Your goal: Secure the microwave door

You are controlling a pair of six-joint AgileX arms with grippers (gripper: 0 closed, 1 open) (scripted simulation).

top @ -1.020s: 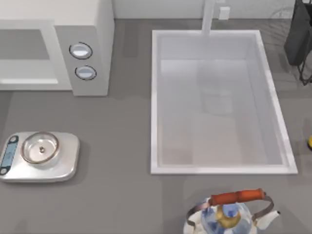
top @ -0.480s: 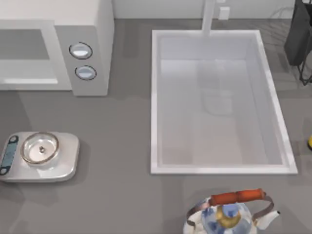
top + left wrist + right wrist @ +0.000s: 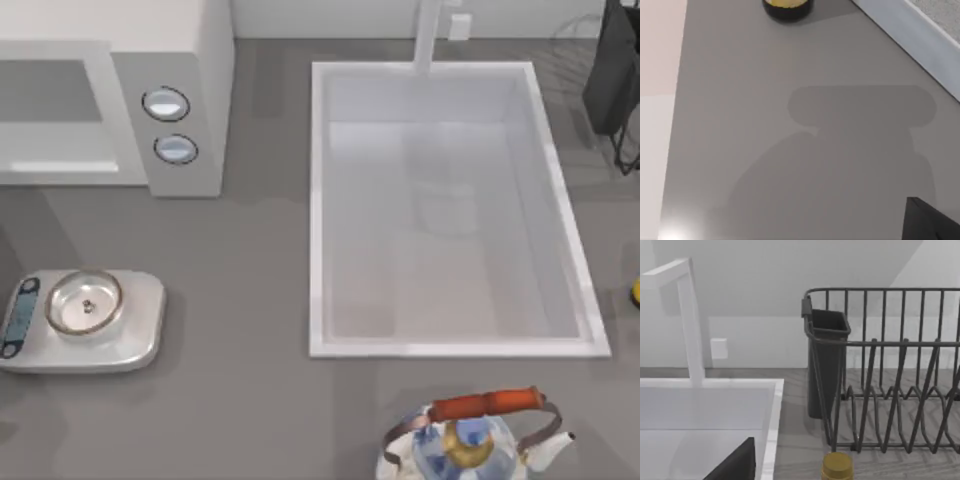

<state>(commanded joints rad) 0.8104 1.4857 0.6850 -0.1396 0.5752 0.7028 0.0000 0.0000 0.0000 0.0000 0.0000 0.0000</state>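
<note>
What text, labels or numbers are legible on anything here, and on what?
None can be read.
Scale: blue display strip at its left end, no digits legible.
Microwave: two knobs, no markings readable around them.
Kettle: blue pattern, no lettering.
Yellow-lidded jar: no label legible.
Sink and dish rack: plain.

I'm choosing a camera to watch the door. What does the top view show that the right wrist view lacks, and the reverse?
Top view: the microwave with its two knobs, the kitchen scale and the kettle. Right wrist view: the dish rack's row of wire bars, seen side-on. Both: the sink, the faucet and the rack's dark cup.
</note>
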